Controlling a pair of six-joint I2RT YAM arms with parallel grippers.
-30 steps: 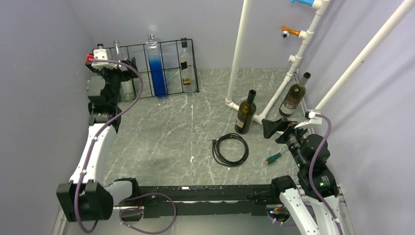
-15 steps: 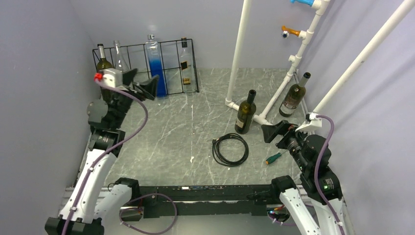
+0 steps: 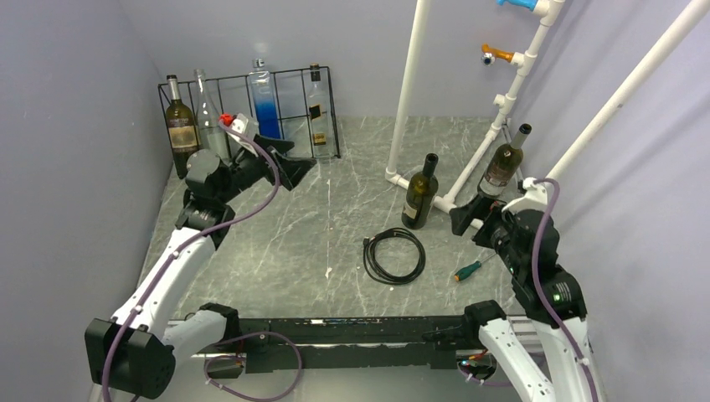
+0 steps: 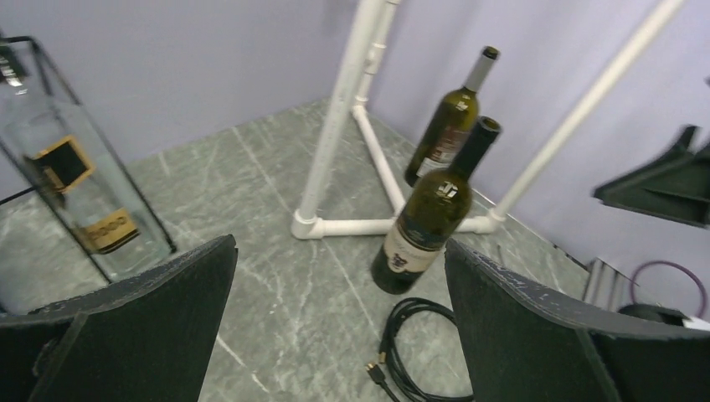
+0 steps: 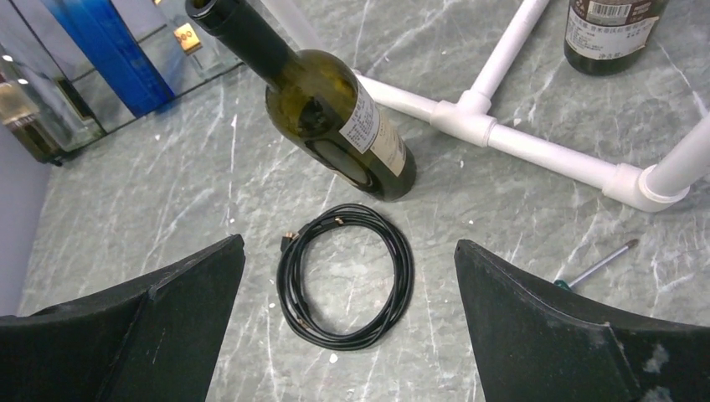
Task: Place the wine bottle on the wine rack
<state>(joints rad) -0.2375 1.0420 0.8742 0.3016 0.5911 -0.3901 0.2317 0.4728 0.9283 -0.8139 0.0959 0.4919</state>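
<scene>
Green glass wine bottle point(image 3: 419, 194) stands unracked on grey worktop point(image 3: 293, 243); left fingers point(image 4: 151, 327), right fingers point(image 5: 151, 335) gape empty to take it.

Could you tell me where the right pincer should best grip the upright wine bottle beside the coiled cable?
Probably the straight body of the wine bottle below the shoulder, level from the near right: it stands upright, the white pipe frame crowds its far side, and the open right pincer faces it.
</scene>
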